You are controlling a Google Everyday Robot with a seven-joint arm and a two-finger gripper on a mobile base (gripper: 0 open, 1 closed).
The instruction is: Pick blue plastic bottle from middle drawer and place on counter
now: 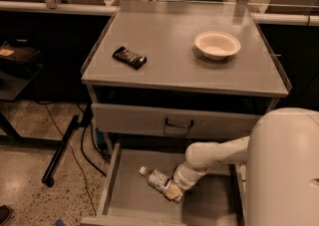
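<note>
The blue plastic bottle (158,180) lies on its side on the floor of the open middle drawer (129,195), white cap pointing left. My gripper (174,190) reaches down into the drawer at the bottle's right end, its tip touching or covering the bottle's base. The white arm comes in from the lower right. The counter (174,51) is the flat grey cabinet top above.
A black rectangular bar (129,56) lies on the counter's left side and a white bowl (217,45) on its right. A closed grey drawer front with a dark handle (178,123) sits above the open drawer. Cables and a stand leg lie on the floor at left.
</note>
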